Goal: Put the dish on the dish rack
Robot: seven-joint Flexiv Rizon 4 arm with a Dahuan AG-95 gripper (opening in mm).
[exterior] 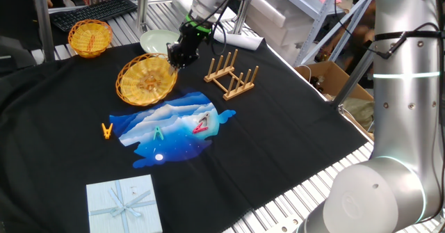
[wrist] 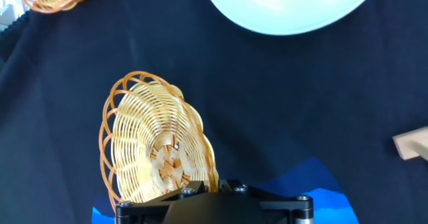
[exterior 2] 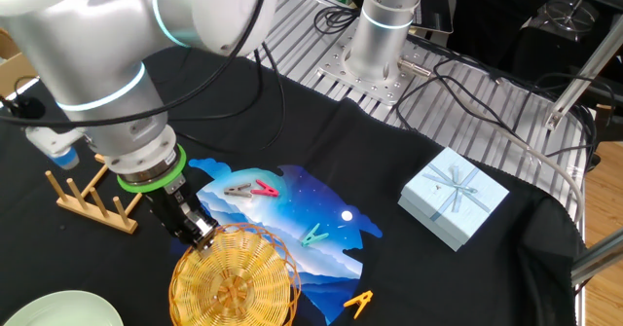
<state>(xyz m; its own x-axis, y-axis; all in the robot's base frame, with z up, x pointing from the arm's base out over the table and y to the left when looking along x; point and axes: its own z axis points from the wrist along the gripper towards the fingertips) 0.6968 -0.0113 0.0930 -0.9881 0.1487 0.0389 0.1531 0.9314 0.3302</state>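
The wide, shallow golden-yellow woven wicker dish (exterior: 146, 79), with its open looped rim, is seen tilted, one edge raised off the black-clothed bench (exterior: 292, 129) and clamped in the closed pincer (exterior: 172, 60), just beside the small light-wood pegged dish rack (exterior: 231, 75). One pale green smooth plate (exterior: 158, 41), one smaller deep yellow woven basket (exterior: 90, 37), one pale blue gift box (exterior: 124, 205) and four clothes pegs (exterior 2: 252, 189) are counted.

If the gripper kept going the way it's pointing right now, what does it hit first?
The gripper points steeply down, shut on the rim of the wicker dish. Straight on, it would press that dish into the black cloth below, though depth is hard to judge.
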